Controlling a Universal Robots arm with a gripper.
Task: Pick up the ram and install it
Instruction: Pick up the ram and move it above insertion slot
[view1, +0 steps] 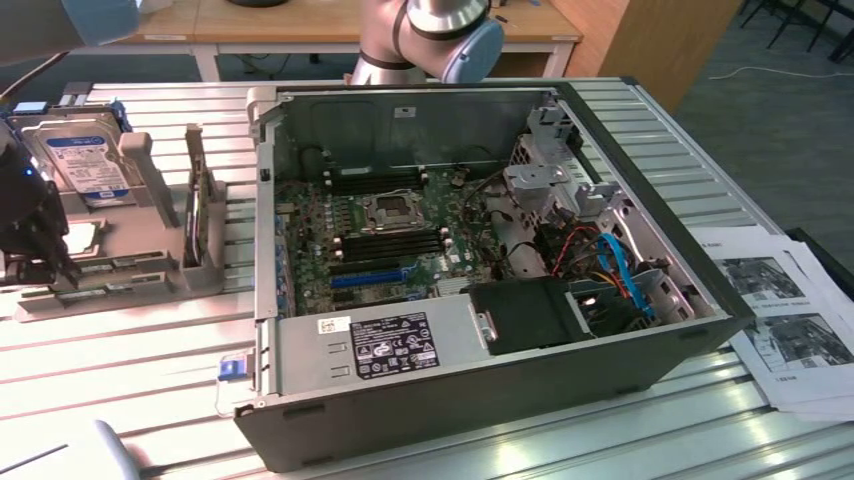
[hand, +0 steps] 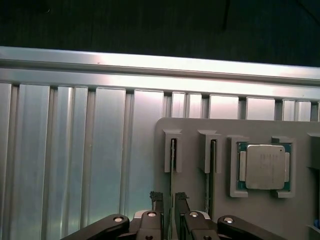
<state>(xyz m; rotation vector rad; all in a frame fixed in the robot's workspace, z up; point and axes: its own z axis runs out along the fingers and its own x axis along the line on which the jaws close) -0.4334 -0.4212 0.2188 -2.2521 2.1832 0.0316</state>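
Claw (hand: 169, 196) straddles the ram (hand: 173, 156), jaws apart.

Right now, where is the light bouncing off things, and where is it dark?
Exterior view: strong glare on the metal table, while the computer case is shaded inside. Wrist view: the table glares white, the floor beyond it is nearly black, and the processor gleams dully.

A slatted metal table (view1: 134, 350) is carrying everything. An open computer case (view1: 467, 390) is lying on its side across the middle. A grey parts holder (view1: 120, 285) is sitting on the slats at the exterior view's left, just beside the case. Printed sheets (view1: 787, 330) are lying at the exterior view's right, and a small blue object (view1: 232, 367) is resting against the case's near left corner.
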